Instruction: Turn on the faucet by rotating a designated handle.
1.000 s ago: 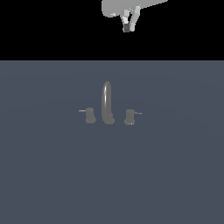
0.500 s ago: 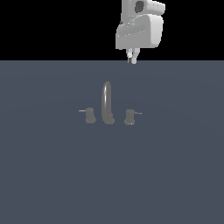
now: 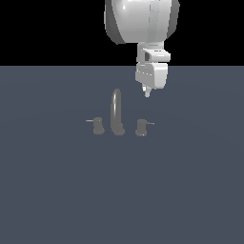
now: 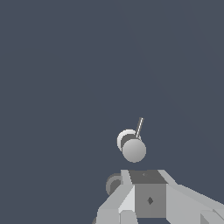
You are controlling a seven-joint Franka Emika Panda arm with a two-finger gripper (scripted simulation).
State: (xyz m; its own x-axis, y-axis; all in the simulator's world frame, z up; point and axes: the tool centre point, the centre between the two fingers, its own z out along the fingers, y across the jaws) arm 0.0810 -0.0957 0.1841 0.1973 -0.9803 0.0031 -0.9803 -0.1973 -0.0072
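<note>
The faucet stands mid-floor in the exterior view: a tall arched spout between two stubby grey-brown knobs. The handle is the knob on the exterior view's right, its thin lever pointing right. My gripper hangs above it, slightly toward the exterior view's right, apart from it, fingers pressed together and holding nothing. In the wrist view the handle shows from above as a round cap with its lever, just past my gripper. A second round part peeks out beside the fingers.
The twin knob with a leftward lever stands on the spout's other side. A flat blue-grey floor spreads all around the faucet. The bulky white arm looms overhead at the back.
The arm has swung down from the top of the exterior view, and the gripper now hangs just above the handle. The faucet has not moved.
</note>
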